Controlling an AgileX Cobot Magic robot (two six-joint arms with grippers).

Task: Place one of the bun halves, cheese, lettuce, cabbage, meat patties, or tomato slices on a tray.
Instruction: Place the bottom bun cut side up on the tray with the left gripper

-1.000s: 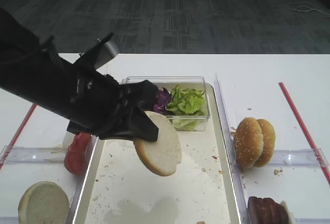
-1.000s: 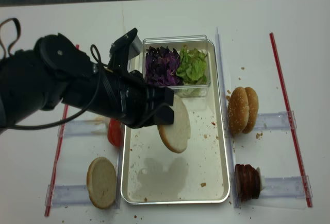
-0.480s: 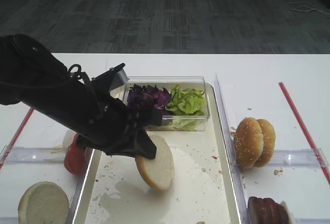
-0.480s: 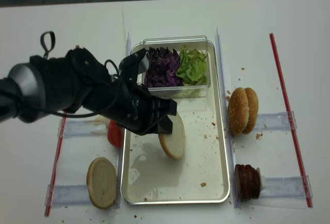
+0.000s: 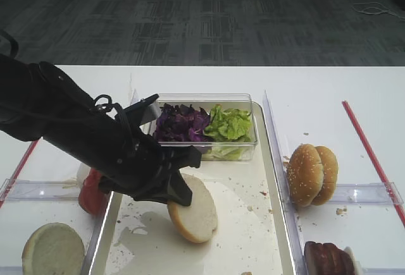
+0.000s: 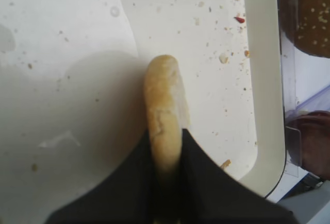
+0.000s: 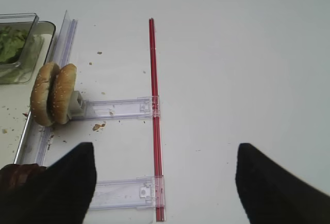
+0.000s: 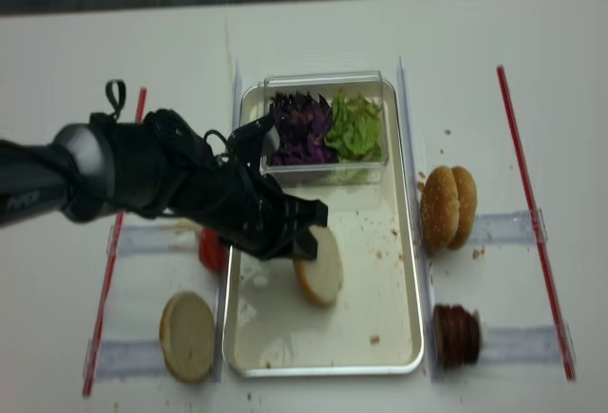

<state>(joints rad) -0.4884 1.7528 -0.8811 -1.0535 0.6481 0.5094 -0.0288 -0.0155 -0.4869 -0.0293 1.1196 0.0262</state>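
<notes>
Lowered since earlier: left claw clamped on bun half, edge-on near tray centre; open room rightward.

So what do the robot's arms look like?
The left arm is bare, with hard black joints and a silver-grey section, with thin black cables looping over it and a grey boxy part near the wrist. Its fingers are flat, black and tapered. Of the right gripper only two dark, blurry fingers show.

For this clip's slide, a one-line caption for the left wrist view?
Left gripper shut on a bun half, held on edge over the crumb-speckled tray.
</notes>
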